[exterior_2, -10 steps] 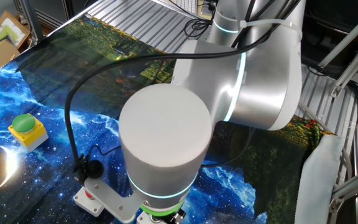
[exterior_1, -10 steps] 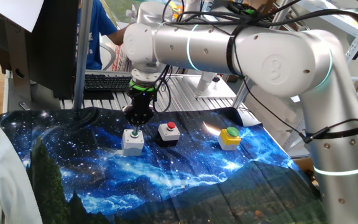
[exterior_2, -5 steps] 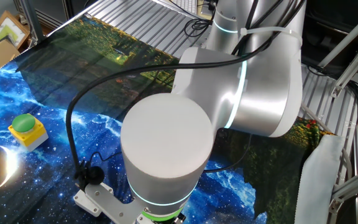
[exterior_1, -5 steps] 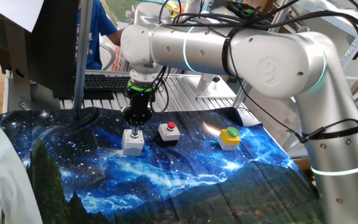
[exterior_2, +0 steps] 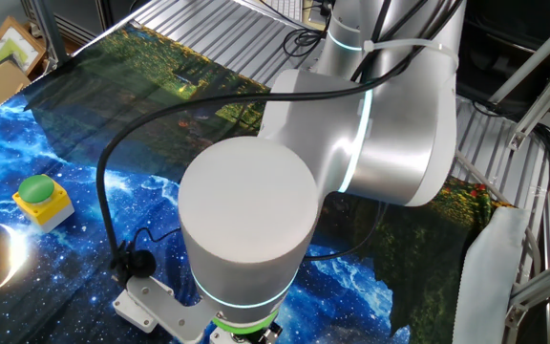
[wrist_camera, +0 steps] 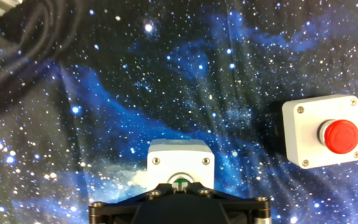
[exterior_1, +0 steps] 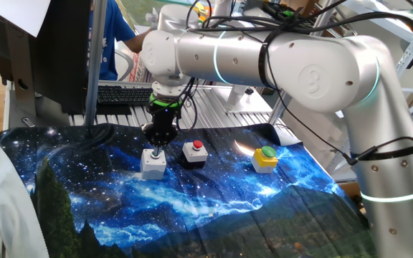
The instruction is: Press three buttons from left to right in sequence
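The end effector (exterior_1: 155, 149), its grip state hidden, sits on the grey-white button (exterior_1: 153, 163); the red (exterior_1: 195, 152) and yellow (exterior_1: 265, 158) buttons beside it remain.

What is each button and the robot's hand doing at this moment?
Grey-white box with green cap: directly under the gripper, its cap mostly hidden by it; whether it is pressed cannot be told.
Box with red cap: untouched, cap up and clear.
Yellow box with green cap: untouched, standing apart.
Gripper: pointing down at the grey-white box; finger state not visible.
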{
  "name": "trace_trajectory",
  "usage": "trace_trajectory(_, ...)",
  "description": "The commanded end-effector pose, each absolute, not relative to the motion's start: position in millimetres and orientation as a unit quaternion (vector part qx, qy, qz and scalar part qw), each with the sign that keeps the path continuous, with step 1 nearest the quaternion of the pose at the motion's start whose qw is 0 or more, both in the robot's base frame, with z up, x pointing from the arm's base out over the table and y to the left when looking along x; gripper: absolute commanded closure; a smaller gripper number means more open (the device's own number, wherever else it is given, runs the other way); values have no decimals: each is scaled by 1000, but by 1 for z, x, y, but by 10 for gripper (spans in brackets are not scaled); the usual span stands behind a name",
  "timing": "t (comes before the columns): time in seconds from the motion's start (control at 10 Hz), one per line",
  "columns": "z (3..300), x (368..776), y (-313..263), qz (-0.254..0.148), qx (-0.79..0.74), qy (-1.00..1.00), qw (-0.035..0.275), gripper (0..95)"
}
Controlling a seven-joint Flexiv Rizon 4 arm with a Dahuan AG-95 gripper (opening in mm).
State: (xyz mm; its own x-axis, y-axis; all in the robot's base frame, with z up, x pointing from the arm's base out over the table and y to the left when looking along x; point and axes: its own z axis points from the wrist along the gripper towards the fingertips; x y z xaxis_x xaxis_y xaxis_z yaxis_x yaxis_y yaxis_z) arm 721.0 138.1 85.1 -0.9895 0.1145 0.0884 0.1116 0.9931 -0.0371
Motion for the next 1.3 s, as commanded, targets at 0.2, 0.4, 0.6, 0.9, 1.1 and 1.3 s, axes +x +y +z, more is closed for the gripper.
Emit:
trace_trajectory(0.2,79,722,141,20,-60,-997,46,950)
trace_trajectory(0.4,85,722,141,30,-61,-996,55,950)
trace_trajectory(0.6,108,723,141,25,-65,-996,63,950)
trace_trajectory(0.9,128,715,137,26,-66,-996,62,950)
trace_trajectory(1.1,129,715,137,27,-65,-996,61,950)
trace_trajectory(1.3,129,715,137,24,-62,-996,61,950)
